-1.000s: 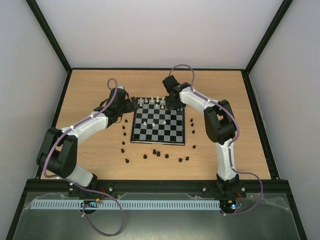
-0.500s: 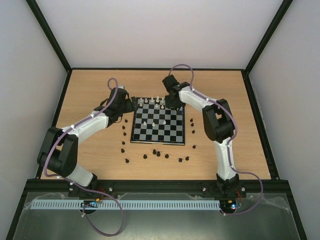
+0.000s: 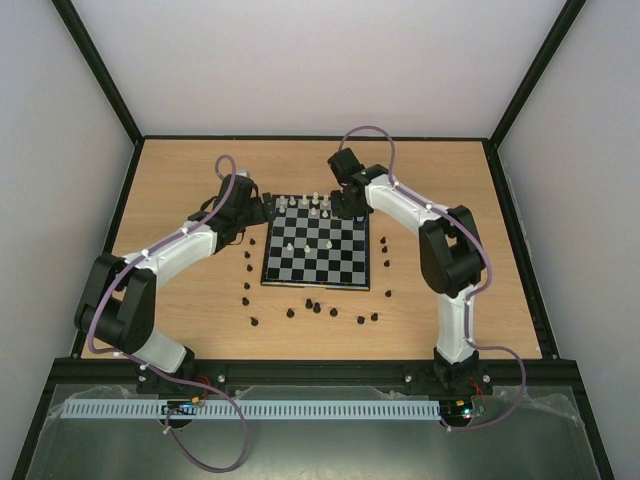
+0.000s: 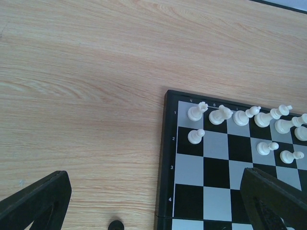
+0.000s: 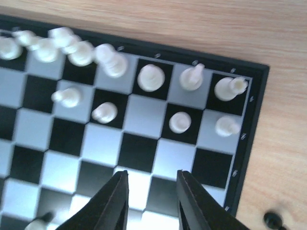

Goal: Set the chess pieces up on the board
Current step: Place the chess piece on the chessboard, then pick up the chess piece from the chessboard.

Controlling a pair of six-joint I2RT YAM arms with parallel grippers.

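Blurring smears several white chess pieces (image 5: 81,52) along the board (image 5: 254,106) edge.

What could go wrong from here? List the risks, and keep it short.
1. The right end effector hangs slightly open and empty, close above the crowded white pieces at the chessboard corner. A careless sideways swing could topple them.
2. Black pieces lie scattered on the table beside the chessboard. An arm reaching low might knock some away.
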